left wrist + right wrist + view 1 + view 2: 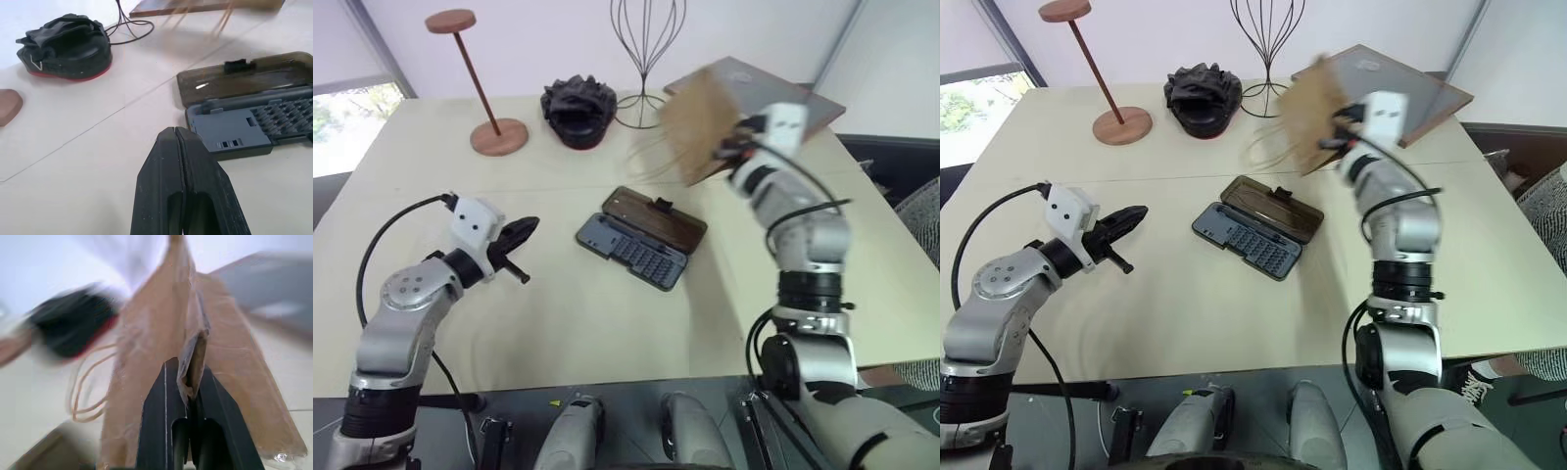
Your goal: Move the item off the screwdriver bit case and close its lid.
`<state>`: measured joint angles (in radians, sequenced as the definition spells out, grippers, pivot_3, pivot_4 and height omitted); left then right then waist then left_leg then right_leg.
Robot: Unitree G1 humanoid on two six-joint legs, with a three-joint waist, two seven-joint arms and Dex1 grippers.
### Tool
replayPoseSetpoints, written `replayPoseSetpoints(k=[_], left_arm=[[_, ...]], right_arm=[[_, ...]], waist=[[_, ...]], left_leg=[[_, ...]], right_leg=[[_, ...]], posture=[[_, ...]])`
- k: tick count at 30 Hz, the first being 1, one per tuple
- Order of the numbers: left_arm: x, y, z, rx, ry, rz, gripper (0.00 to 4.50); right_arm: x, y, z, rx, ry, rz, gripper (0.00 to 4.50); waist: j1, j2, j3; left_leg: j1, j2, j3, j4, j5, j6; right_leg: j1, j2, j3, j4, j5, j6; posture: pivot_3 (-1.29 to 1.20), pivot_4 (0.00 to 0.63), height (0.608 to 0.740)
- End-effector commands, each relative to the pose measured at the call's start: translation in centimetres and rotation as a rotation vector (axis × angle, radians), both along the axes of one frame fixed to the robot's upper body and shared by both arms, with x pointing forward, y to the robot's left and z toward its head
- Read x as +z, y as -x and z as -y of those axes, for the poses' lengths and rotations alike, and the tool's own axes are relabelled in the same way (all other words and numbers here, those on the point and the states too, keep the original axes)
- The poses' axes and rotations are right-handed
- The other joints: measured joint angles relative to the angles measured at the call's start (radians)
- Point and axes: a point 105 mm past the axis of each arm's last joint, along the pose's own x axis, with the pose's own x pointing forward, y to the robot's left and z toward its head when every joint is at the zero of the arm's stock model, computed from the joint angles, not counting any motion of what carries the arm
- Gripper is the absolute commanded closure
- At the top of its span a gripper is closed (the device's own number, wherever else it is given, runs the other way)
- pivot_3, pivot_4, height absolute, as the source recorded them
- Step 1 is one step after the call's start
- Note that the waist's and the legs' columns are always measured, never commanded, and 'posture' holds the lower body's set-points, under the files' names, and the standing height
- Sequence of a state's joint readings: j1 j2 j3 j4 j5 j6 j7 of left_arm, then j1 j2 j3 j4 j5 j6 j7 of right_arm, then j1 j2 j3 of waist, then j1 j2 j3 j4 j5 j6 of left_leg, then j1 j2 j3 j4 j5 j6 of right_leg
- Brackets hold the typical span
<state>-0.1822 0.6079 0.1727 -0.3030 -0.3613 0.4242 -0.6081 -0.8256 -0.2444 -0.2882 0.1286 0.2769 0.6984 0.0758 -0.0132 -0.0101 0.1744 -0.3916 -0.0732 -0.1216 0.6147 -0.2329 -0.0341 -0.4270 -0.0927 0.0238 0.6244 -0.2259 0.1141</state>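
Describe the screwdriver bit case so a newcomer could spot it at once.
On the cream table, look at the middle, between the two arms and nearer than the black ruffled lump. The screwdriver bit case lies there open: a flat dark grey tray of small bits hinged to a brown translucent lid with a black latch tab.

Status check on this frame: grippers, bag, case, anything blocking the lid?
Right gripper shut on paper bag, bag lifted off the case. Left gripper shut, empty, beside bit case. Lid open flat; nothing on it.
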Motion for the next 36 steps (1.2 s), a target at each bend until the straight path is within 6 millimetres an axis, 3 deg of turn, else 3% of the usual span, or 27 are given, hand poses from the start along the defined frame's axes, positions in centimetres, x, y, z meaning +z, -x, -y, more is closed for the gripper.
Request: replayPoseSetpoints(k=[1, 3, 6, 9, 15, 18, 20, 25, 29, 33, 36], left_arm=[[0.9, -0.3, 0.7, -0.034, -0.008, 0.05, 4.5], [0.8, -0.6, 0.9, -0.04, -0.008, 0.051, 4.5], [0.8, -0.8, 1.1, -0.048, -0.008, 0.054, 4.5], [0.8, -1.1, 1.2, -0.051, -0.008, 0.057, 4.5], [0.9, -1.3, 1.2, -0.05, -0.005, 0.066, 4.5], [0.9, -1.3, 1.2, -0.047, -0.005, 0.066, 4.5], [0.8, -1.2, 1.1, -0.045, -0.004, 0.065, 4.5], [0.7, -1.1, 1.2, -0.042, 0.001, 0.064, 4.5], [0.6, -1.2, 1.2, -0.042, 0.003, 0.063, 4.5], [0.6, -1.3, 1.4, -0.044, 0.004, 0.063, 4.5], [0.6, -1.4, 1.5, -0.046, 0.006, 0.065, 4.5]], right_arm=[[0.5, 1.9, 9.9, -0.444, 0.068, 0.05, 4.42], [-0.8, 3.0, 12.5, -0.566, 0.085, 0.018, 4.42], [-2.3, 4.2, 14.3, -0.673, 0.114, -0.023, 4.42], [-3.7, 5.3, 15.2, -0.747, 0.119, -0.064, 4.42], [-6.8, 5.8, 15.3, -0.754, 0.033, -0.164, 4.42], [-7.7, 6.5, 16.2, -0.799, -0.002, -0.205, 3.57], [-7.8, 7.0, 16.6, -0.829, 0.0, -0.214, 2.63], [-5.5, 9.4, 19.1, -1.031, 0.049, -0.141, 0.09], [-1.8, 9.4, 18.6, -1.032, 0.115, 0.008, 0.04], [3.3, 8.7, 16.6, -0.952, 0.239, 0.188, 0.04], [5.4, 6.0, 13.2, -0.698, 0.286, 0.24, 0.04]], waist=[[-0.007, 0.0, 0.0], [0.0, 0.001, 0.0], [-0.007, 0.001, 0.0], [-0.018, 0.001, 0.001], [-0.029, 0.001, 0.0], [-0.028, 0.001, 0.0], [-0.028, 0.001, 0.0], [-0.026, 0.002, 0.001], [-0.028, 0.002, 0.001], [-0.032, 0.002, 0.001], [-0.032, 0.002, 0.001]], left_leg=[[0.001, 0.0, 0.002, -0.001, 0.0, 0.0], [0.0, 0.001, 0.002, -0.001, 0.0, 0.0], [0.0, 0.001, 0.003, 0.0, 0.0, 0.0], [0.001, 0.001, 0.004, 0.0, 0.0, 0.0], [0.001, 0.001, 0.004, 0.0, 0.0, 0.0], [0.001, 0.002, 0.003, 0.0, 0.0, 0.0], [0.001, 0.002, 0.003, 0.0, 0.0, 0.0], [0.001, 0.001, 0.003, 0.0, 0.0, 0.0], [0.001, 0.001, 0.003, 0.0, 0.0, 0.0], [0.001, 0.001, 0.004, 0.0, 0.0, 0.0], [0.001, 0.001, 0.004, 0.0, 0.0, 0.0]], right_leg=[[-0.001, 0.001, 0.001, 0.001, 0.0, 0.0], [-0.001, 0.001, 0.001, 0.001, 0.0, -0.001], [-0.001, 0.001, 0.002, 0.001, 0.0, 0.0], [-0.001, 0.001, 0.003, 0.002, 0.0, 0.0], [-0.001, 0.002, 0.003, 0.003, 0.0, 0.0], [-0.001, 0.002, 0.003, 0.003, 0.0, 0.0], [-0.001, 0.002, 0.003, 0.003, 0.0, 0.0], [-0.001, 0.001, 0.003, 0.003, 0.0, 0.0], [-0.001, 0.002, 0.003, 0.003, 0.0, 0.0], [-0.001, 0.002, 0.003, 0.003, 0.0, 0.0], [-0.001, 0.002, 0.003, 0.003, 0.0, 0.0]], posture=[[0.0, 0.15, 0.74], [0.0, 0.15, 0.74], [0.0, 0.15, 0.74], [0.0, 0.15, 0.74], [0.0, 0.15, 0.74], [0.0, 0.15, 0.74], [0.0, 0.15, 0.74], [0.0, 0.15, 0.74], [0.0, 0.15, 0.74], [0.0, 0.15, 0.74], [0.0, 0.15, 0.74]])
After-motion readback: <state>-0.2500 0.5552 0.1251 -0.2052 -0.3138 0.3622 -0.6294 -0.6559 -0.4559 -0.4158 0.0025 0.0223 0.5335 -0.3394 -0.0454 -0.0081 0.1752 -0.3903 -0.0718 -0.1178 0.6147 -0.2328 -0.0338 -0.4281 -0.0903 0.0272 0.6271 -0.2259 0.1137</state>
